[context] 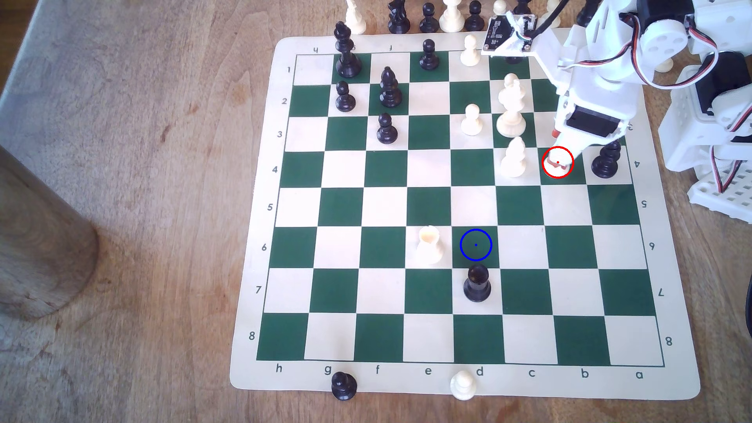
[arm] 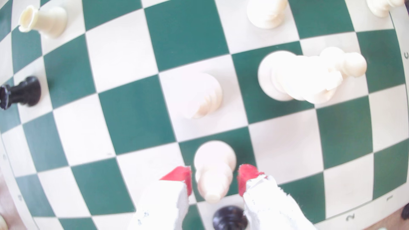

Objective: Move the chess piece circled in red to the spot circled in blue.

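The chess piece circled in red [arm: 214,159] is a cream bishop-like piece standing upright on a dark green square. My gripper [arm: 213,177] straddles it, one red-padded finger [arm: 180,175] on each side with a narrow gap between pad and piece, so it is open. In the exterior view the gripper [context: 556,162] comes down inside the red ring and hides most of the piece. The spot circled in blue [context: 475,245] is a bare green square two rows nearer the board's front and two columns toward the exterior view's left.
A black piece [context: 606,160] stands one square to the exterior view's right of the gripper and a cream piece [context: 513,158] one square to its left. A cream rook [context: 429,245] and a black piece [context: 477,283] border the blue spot. A tall cream piece [context: 510,106] stands behind.
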`<state>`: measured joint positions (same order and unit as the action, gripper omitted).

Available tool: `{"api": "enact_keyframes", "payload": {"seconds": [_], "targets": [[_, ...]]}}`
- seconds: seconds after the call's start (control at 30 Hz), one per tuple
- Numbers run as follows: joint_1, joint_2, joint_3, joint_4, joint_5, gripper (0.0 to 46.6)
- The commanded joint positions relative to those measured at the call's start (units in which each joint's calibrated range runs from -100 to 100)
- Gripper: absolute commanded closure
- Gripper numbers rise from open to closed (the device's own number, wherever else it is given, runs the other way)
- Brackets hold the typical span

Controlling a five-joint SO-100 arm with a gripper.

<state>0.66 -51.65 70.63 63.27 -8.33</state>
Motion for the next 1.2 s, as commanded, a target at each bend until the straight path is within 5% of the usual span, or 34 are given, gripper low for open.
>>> {"api": "enact_keyframes", "payload": {"seconds": [0.0,0.23,0.43,0.7,1.17], "targets": [[0.0,0.21,0.45,-0.78,-0.15,33.5],[0.08,-0.21,0.9,-1.27,-0.2,34.3],[0.0,-0.64,0.9,-1.35,-0.24,46.4],[-0.47,-2.93,0.09,0.53,-0.49,46.4],[-11.89,7.43,-28.92,10.85,-4.2,46.4]]}}
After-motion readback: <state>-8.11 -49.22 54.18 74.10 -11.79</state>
